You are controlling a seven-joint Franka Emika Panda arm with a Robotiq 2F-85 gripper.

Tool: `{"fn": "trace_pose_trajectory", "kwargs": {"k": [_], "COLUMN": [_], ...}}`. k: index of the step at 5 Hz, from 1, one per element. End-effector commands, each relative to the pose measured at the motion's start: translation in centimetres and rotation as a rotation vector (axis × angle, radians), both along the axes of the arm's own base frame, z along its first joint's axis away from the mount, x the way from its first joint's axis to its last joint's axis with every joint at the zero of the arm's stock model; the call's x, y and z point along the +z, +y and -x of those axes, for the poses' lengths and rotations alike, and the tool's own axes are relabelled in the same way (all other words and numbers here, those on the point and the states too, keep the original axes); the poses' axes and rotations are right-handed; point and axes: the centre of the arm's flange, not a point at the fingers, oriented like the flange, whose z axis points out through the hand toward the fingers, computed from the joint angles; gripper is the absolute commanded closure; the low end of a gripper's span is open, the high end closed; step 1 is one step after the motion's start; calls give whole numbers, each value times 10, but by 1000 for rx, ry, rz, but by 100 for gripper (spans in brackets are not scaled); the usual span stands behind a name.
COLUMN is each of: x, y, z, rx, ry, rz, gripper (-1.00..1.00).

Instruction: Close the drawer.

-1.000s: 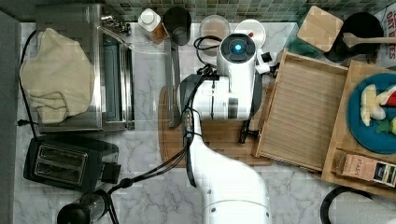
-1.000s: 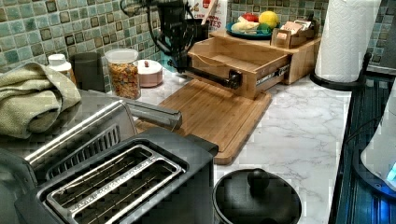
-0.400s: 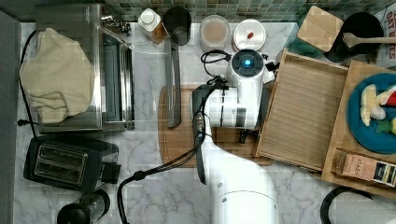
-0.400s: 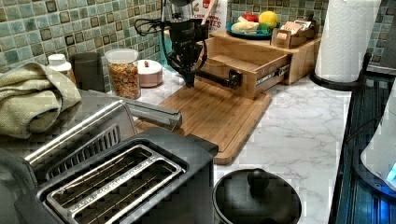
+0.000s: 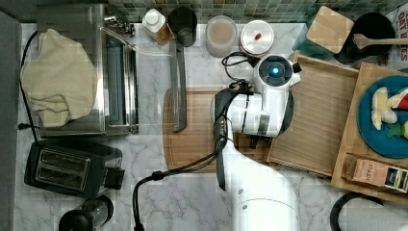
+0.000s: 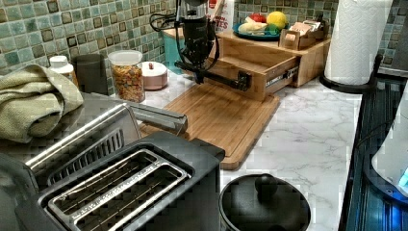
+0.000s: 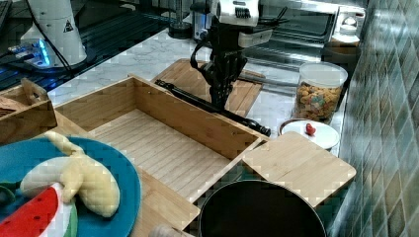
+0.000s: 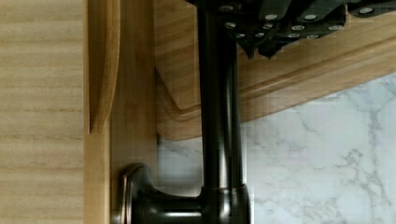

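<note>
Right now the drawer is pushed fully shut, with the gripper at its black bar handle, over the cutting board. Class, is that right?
Not quite. The drawer stands pulled open, its floor bare in the right view. The gripper is at the black bar handle, over the cutting board.

Drawer (image 7: 163,143): light bamboo, matt, fine-lined floor. Handle bar (image 8: 218,116): dark metal, satin sheen. Cutting board (image 6: 221,115): wood, smooth, visible grain. Countertop (image 6: 308,139): white marble with grey veins, glossy. Toaster (image 6: 130,192): black casing, matt; brushed metal slots. Toaster oven (image 5: 103,72): brushed steel. Towel (image 5: 55,86): beige cloth, rough weave. Cereal jar (image 6: 127,74): clear plastic or glass, cannot tell. Backsplash (image 6: 57,33): glazed green tile, glossy. Arm (image 5: 262,192): white plastic shell, glossy. Paper-towel roll (image 6: 356,38): white paper, matt.
</note>
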Motion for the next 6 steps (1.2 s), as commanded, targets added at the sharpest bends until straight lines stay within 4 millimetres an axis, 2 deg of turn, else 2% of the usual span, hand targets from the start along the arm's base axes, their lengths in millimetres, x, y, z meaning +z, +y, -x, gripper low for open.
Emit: {"fn": "trace_pose_trajectory", "kwargs": {"k": [1,3,4,6], "x": [73,74,83,79], "y": [-126,-202,-234,-297], "z": [17,47,61,94], "rx": [-77,-32,-45,-29], "ry": [-100,-114,-89,-151], "rz": [45,62,86,138], "gripper": [100,100,100,100]}}
